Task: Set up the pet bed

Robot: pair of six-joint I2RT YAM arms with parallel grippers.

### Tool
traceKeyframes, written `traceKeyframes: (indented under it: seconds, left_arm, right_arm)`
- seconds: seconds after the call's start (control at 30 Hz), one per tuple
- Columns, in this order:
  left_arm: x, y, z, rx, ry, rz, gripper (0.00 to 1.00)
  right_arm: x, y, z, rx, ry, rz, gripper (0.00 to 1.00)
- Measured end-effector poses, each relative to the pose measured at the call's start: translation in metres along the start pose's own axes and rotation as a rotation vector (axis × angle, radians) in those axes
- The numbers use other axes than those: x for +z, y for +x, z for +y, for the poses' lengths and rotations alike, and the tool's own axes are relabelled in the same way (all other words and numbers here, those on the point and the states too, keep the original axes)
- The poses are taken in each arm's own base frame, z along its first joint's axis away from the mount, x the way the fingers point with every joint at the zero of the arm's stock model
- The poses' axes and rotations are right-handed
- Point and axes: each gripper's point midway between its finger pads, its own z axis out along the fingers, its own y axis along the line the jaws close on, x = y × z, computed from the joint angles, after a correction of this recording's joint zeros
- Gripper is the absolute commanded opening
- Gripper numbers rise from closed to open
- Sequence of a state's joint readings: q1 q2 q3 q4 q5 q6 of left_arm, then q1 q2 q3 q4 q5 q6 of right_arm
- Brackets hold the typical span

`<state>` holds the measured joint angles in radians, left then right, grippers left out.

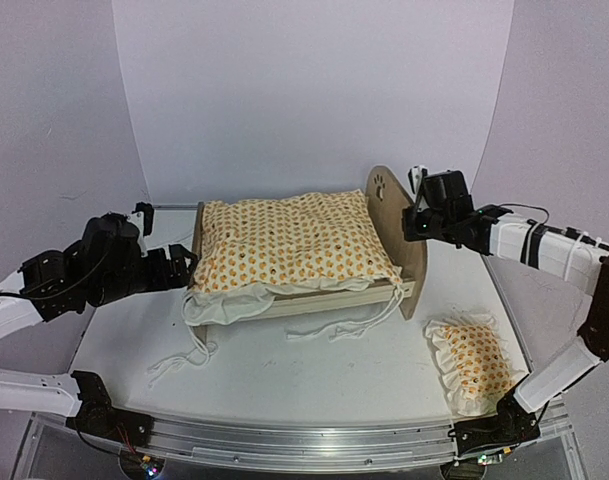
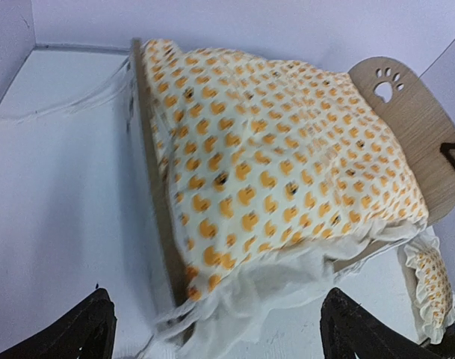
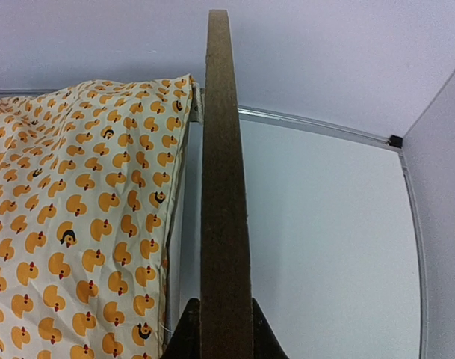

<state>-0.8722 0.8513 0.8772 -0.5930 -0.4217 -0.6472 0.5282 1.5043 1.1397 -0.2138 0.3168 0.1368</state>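
Note:
The pet bed [image 1: 329,300], a light-wood frame, stands mid-table. The orange-patterned quilt [image 1: 289,240] covers it and hides the mattress; its white ruffle and ties hang over the near left corner. My right gripper [image 1: 412,222] is shut on the top edge of the right end board [image 1: 389,200], which has a paw-print cutout. In the right wrist view the board [image 3: 223,149] runs edge-on between the fingers of that gripper [image 3: 223,314]. My left gripper [image 1: 187,262] is open and empty beside the bed's left end. In the left wrist view it [image 2: 216,299] frames the quilt's ruffled corner [image 2: 242,292] without touching it.
The small ruffled pillow [image 1: 474,362] lies on the table at the near right, apart from the bed; it also shows in the left wrist view [image 2: 429,280]. Loose white ties [image 1: 179,360] trail on the table in front of the bed. White walls close the back and sides.

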Motion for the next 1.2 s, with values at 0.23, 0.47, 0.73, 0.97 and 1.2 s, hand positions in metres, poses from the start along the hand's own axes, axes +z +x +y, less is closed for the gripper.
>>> traceKeyframes:
  seconds: [0.23,0.47,0.73,0.97,1.2]
  left_arm:
    - [0.021,0.069,0.025,-0.033,-0.013,0.143,0.93]
    - [0.039,0.089,0.043,-0.155,0.064,0.149,0.9]
    - [0.074,0.065,0.035,-0.265,0.304,0.109,0.99]
    - [0.091,0.052,-0.015,-0.181,0.558,0.147,0.96]
    - [0.09,0.058,-0.032,-0.18,0.666,0.186,0.8]
  right_arm:
    - [-0.013,0.01,-0.072,0.005,0.127,0.019,0.59]
    - [-0.045,-0.042,-0.083,-0.069,0.195,-0.013,0.76]
    - [-0.105,-0.113,0.091,-0.233,-0.185,-0.196,0.8]
    - [-0.074,-0.006,0.262,-0.464,-0.63,-0.014,0.81]
    - [-0.064,0.078,0.336,-0.615,-0.843,0.08,0.81]
